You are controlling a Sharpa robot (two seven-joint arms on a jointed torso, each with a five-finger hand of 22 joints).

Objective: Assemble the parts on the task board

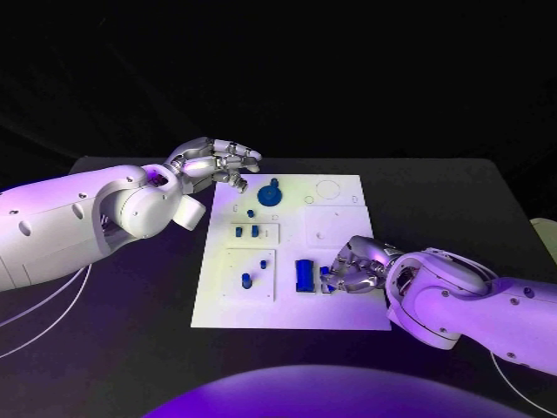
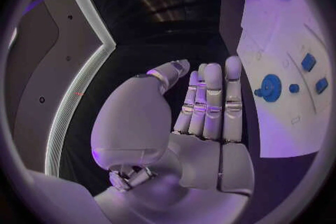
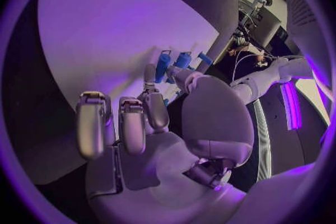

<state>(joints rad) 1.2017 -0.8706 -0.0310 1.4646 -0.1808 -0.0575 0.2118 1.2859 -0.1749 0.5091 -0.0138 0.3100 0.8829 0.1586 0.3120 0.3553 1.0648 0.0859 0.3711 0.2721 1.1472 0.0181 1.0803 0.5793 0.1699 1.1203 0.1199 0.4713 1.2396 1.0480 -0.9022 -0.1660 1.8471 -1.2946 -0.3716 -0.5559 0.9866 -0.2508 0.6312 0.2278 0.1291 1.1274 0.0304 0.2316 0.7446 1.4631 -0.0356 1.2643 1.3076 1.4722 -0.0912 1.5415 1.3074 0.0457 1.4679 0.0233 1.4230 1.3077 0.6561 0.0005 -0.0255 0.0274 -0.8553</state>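
Open black desk [image 1: 454, 187] right of and beyond the task board [image 1: 341, 305]. Board's near-right stretch bare; right hand [image 1: 354, 266] blocking its right edge beside the upright blue part [image 1: 304, 275]. Left hand [image 1: 216, 164] crowding the far-left corner by the round blue part [image 1: 270, 193].

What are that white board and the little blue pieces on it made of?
The task board looks like matte white plastic: flat, even, no glare. The round blue part and the other blue parts seem moulded or printed plastic, uniform in colour. The pictures cannot confirm either.
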